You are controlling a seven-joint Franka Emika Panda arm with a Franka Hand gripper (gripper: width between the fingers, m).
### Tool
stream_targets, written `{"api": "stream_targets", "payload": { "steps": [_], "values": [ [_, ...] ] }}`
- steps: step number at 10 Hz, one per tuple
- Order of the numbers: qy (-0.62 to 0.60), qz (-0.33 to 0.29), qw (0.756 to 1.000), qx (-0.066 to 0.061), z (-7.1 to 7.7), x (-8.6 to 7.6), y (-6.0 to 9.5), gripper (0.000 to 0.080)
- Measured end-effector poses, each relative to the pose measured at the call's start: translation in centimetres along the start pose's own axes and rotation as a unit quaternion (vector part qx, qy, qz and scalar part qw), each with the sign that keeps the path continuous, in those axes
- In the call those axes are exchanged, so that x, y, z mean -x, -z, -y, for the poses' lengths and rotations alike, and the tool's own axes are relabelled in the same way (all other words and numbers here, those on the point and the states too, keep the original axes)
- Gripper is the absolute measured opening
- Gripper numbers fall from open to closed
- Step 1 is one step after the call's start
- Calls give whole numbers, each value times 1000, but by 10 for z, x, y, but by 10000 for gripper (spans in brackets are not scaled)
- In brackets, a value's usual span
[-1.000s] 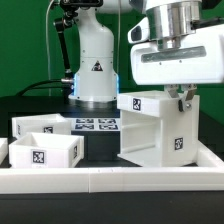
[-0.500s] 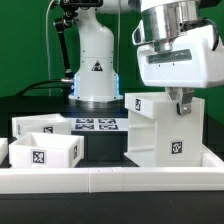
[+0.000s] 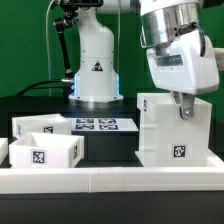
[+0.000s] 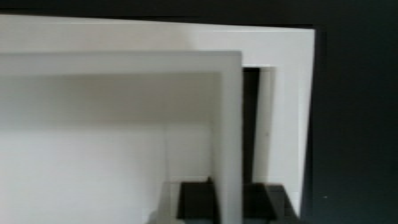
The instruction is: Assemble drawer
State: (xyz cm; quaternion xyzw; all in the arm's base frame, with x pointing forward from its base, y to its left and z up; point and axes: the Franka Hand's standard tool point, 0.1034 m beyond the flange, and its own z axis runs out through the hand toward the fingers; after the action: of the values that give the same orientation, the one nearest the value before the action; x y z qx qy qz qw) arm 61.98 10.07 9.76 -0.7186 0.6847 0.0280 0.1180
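Drawer shell (image 3: 172, 135) stands upright near the front edge of the surface (image 3: 104, 148), at the exterior view's right. The claw (image 3: 183, 106) pinches its top wall, fingers narrow. Two trays (image 3: 44, 151) sit close together at the exterior view's left, with the marker board (image 3: 98, 124) behind.

Worktop (image 3: 108, 150) layout, parts along the front edge.
Shell (image 3: 172, 135) stands by the front edge at the exterior view's right. Front tray (image 3: 45, 152) sits by the same edge at the left, with rear tray (image 3: 33, 126) just behind it. Marker board (image 3: 98, 124) lies mid-worktop, behind and between the trays and shell. Rail (image 3: 110, 178) runs along the front edge.
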Motion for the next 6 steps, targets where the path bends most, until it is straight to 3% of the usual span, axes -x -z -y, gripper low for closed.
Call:
{"api": "stream_targets", "payload": {
  "steps": [6],
  "values": [
    [0,6,1000,7,21,-2,-2,38]
  ]
}}
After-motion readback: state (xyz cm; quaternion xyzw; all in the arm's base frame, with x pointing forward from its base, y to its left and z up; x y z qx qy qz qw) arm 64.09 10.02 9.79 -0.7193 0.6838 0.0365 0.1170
